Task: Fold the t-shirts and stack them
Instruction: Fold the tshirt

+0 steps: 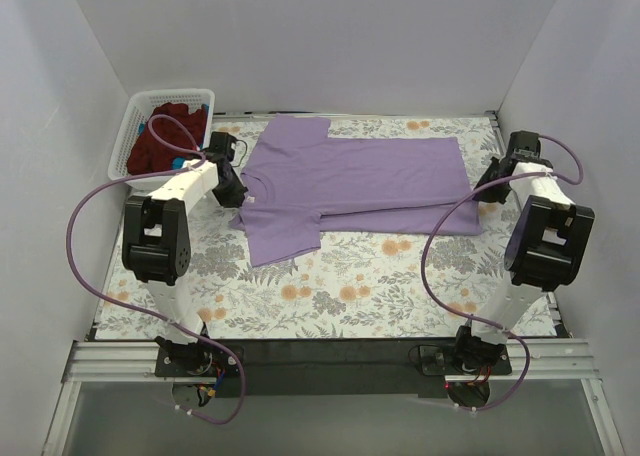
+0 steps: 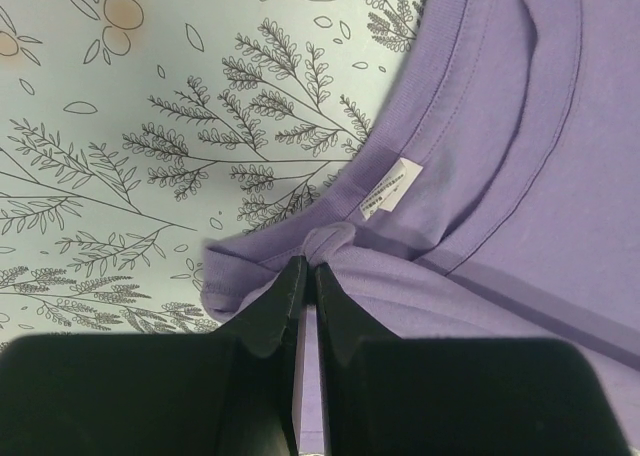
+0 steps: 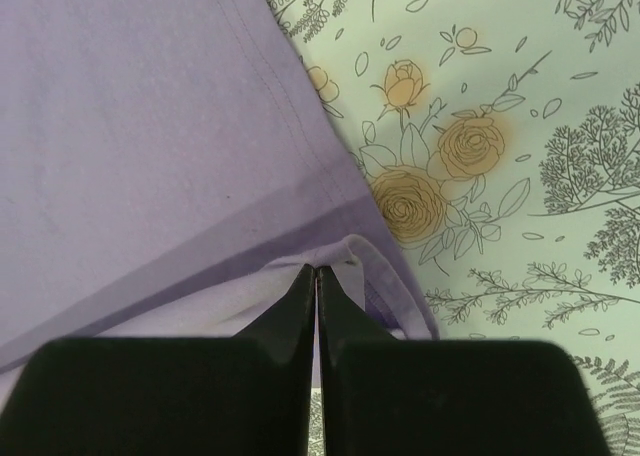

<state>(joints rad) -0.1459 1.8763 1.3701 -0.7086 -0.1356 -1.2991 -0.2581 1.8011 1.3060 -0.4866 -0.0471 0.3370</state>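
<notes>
A lavender t-shirt (image 1: 350,181) lies spread across the back half of the floral table, collar to the left, hem to the right. My left gripper (image 1: 236,188) is shut on the cloth beside the collar; the wrist view shows the pinched fold at its tips (image 2: 311,266) and a white label (image 2: 388,188) inside the neck. At the right hem my right gripper (image 1: 490,188) is shut on a raised fold of the shirt edge (image 3: 316,269). More t-shirts, dark maroon (image 1: 160,141) with a bit of blue, fill a basket at the back left.
The white lattice basket (image 1: 140,111) stands in the back left corner, just behind my left arm. White walls close in the table on three sides. Floral cloth (image 1: 340,286) covers the table in front of the shirt.
</notes>
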